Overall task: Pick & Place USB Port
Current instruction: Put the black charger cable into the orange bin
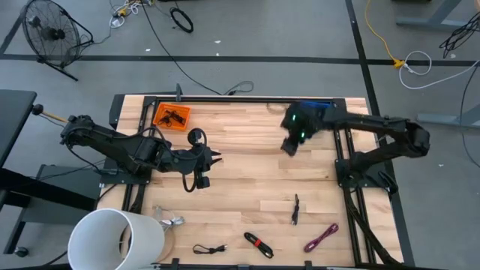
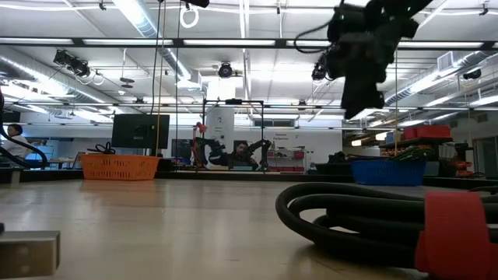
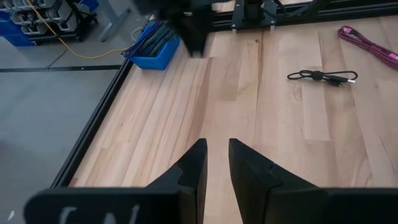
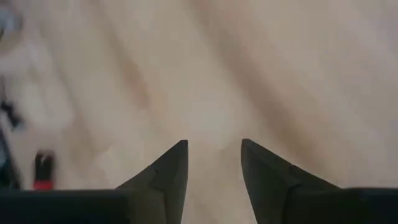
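We judge the task barely begun: our right gripper [image 1: 289, 144] hangs empty with fingers apart, the left gripper [image 1: 216, 157] narrow and empty mid-table, and the cables [image 1: 257, 244], probably the USB items, lie unpicked along the near edge.

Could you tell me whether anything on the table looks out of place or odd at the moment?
Nothing looks damaged or spilled. Several cables lie loose along the table's near edge: a pink cable, a black-and-red cable and two black cables, outside the orange bin and blue bin.
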You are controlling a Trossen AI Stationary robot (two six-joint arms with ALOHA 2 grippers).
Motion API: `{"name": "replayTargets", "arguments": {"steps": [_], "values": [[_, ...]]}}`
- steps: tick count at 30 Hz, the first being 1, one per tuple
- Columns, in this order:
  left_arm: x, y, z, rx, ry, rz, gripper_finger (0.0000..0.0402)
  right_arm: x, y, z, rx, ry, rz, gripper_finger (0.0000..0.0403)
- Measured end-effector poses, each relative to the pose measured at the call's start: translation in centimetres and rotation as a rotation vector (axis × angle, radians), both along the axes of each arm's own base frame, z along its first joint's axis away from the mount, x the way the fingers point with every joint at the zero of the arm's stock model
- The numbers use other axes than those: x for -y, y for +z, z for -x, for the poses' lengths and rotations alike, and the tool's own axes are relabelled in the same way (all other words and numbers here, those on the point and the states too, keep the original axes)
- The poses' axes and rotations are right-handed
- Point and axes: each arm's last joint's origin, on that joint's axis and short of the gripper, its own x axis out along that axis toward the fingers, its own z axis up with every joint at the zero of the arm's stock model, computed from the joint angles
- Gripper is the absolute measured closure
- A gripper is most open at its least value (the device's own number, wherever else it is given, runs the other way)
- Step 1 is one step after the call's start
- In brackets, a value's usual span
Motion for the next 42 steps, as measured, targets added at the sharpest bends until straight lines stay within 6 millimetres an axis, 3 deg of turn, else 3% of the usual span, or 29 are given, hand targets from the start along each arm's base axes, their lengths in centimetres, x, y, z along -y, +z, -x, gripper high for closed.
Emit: {"name": "replayTargets", "arguments": {"steps": [8,15,20,31,42], "values": [[0.0,0.0,0.0,-0.003,0.003,0.003,0.033,-10.0,-0.2,-1.1,-0.13,-0.002,-0.045,0.0255],[0.0,0.0,0.0,-0.003,0.005,0.006,0.033,-17.4,-0.4,0.4,-0.176,-0.151,-0.088,0.0255],[0.0,0.0,0.0,-0.002,0.005,0.006,0.033,-21.6,-1.1,2.2,-0.197,-0.224,-0.098,0.0255],[-0.1,0.0,0.0,0.017,0.037,0.052,0.033,-24.9,-6.4,2.9,-0.25,-0.331,-0.062,0.0255],[-0.1,0.0,0.0,0.036,0.065,0.097,0.033,-25.8,-10.4,2.4,-0.334,-0.394,0.004,0.0255]]}}
